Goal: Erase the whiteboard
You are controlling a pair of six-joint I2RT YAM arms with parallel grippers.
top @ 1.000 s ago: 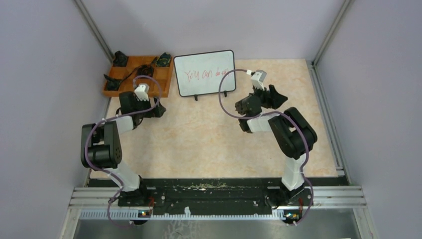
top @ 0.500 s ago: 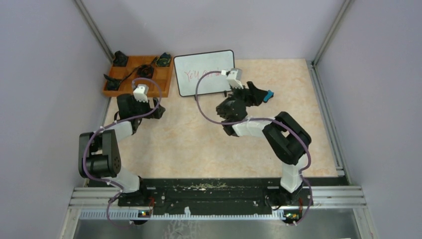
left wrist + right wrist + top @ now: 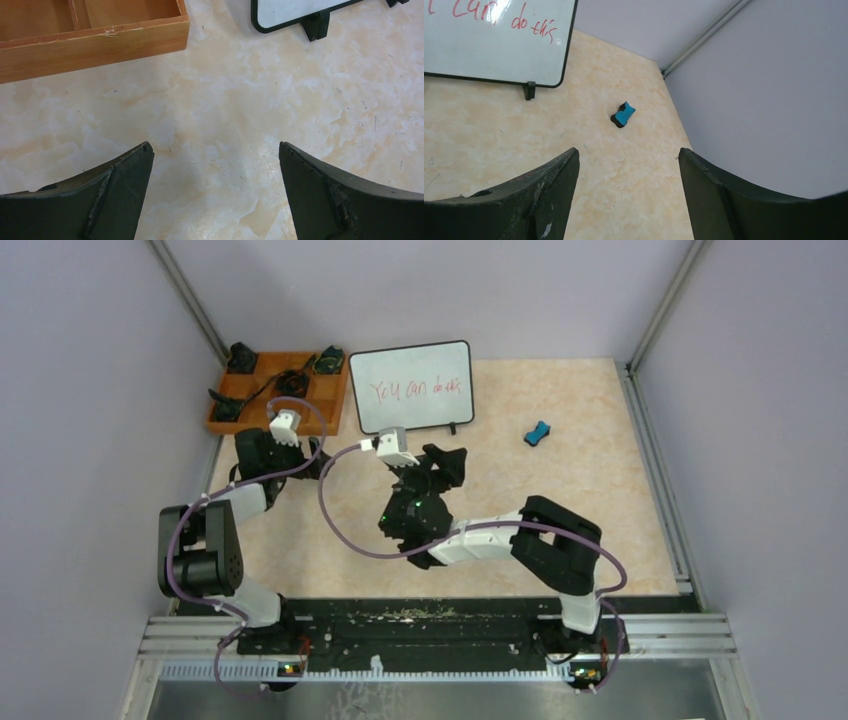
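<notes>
The whiteboard (image 3: pixel 410 387) stands at the back centre on little black feet, with red handwriting across it. It also shows in the right wrist view (image 3: pixel 494 45), and its lower corner shows in the left wrist view (image 3: pixel 295 10). A small blue eraser (image 3: pixel 538 433) lies on the table to the right of the board and shows in the right wrist view (image 3: pixel 623 114). My right gripper (image 3: pixel 447 462) is open and empty in front of the board (image 3: pixel 628 151). My left gripper (image 3: pixel 312 456) is open and empty near the board's lower left corner (image 3: pixel 215 146).
An orange compartment tray (image 3: pixel 278 390) with several small dark items stands left of the board; its wooden wall shows in the left wrist view (image 3: pixel 95 42). Grey walls close in the table on the left, back and right.
My right arm swung left and slightly toward the front from the spot by the eraser to the table's middle, leaving the blue eraser uncovered on the table. My left arm shifted slightly.
</notes>
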